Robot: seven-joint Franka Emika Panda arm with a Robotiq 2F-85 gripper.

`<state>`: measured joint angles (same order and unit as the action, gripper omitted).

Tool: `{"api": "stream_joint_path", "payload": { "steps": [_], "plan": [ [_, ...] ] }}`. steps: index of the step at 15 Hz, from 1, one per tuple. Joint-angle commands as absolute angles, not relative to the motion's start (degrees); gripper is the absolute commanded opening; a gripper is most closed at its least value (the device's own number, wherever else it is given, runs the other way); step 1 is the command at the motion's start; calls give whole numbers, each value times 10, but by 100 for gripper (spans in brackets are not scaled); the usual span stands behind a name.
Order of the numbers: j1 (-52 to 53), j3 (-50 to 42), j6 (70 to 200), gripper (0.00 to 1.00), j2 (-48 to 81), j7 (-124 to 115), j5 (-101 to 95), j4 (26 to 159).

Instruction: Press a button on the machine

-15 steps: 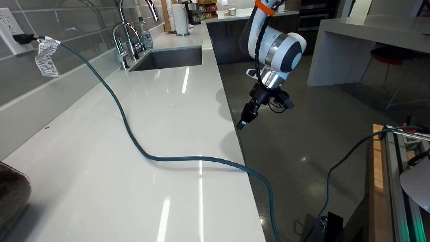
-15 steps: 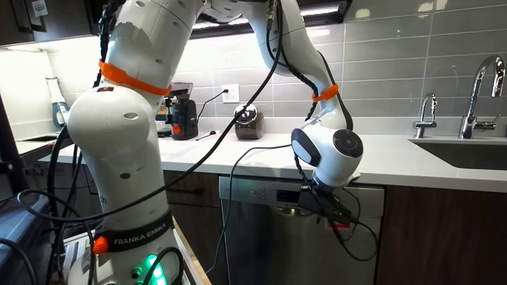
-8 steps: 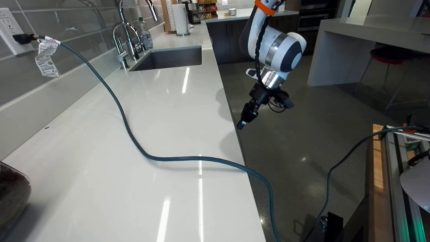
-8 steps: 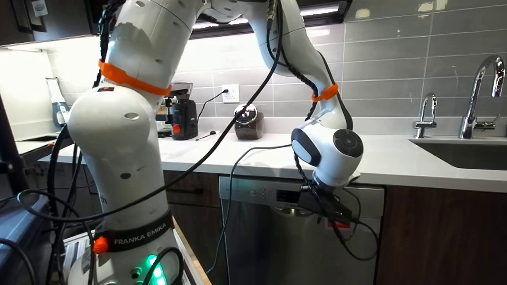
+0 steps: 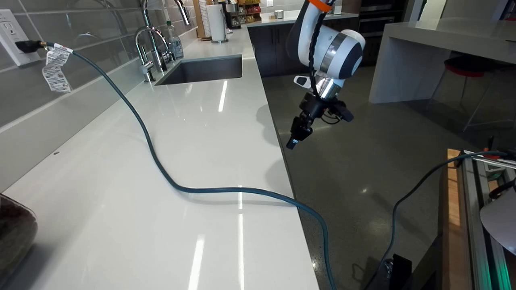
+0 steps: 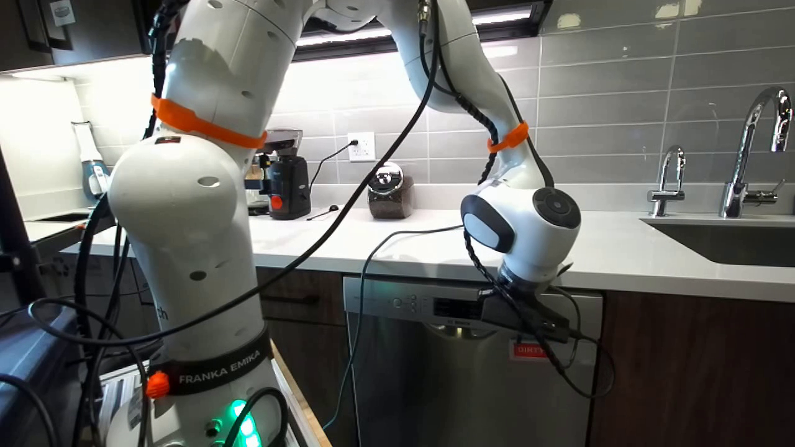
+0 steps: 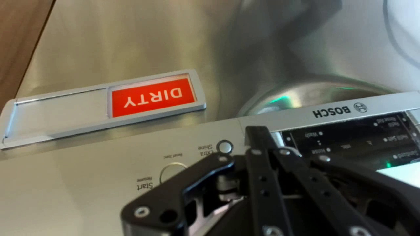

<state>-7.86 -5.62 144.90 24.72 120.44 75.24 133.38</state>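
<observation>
Black end effector (image 7: pixel 266 139), one, near one dishwasher (image 6: pixel 413 379).

Bosch dishwasher (image 6: pixel 410 385), brushed steel, upright, door shut
Its silver panel (image 7: pixel 78 183) has a round Start button (image 7: pixel 171 169), partly blocked from view, with the smaller Extra Shine button (image 7: pixel 225 146) near it, basically all visible. Dark display (image 7: pixel 354 141) has a tiny green light (image 7: pixel 388 165) lit.

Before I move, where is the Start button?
The Start button shows in the wrist view, below left of centre, on the silver panel between its lettering and the Extra Shine button, partly hidden by the closed jaws.
</observation>
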Motion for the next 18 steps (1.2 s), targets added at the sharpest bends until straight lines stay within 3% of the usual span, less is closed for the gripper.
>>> {"api": "stream_joint_path", "payload": {
  "steps": [1,3,4,5,14,15,18],
  "plan": [
    [-67,-65,1476,0,233,1180,700,1346],
    [-69,-63,1487,0,228,1172,680,1349],
    [-69,-63,1491,26,226,1166,667,1351],
    [-69,-62,1496,27,224,1158,655,1353],
    [-70,-60,1518,93,194,1041,501,1382],
    [-70,-59,1522,99,189,1023,482,1386],
    [-69,-56,1536,100,174,960,418,1398]
  ]
}}
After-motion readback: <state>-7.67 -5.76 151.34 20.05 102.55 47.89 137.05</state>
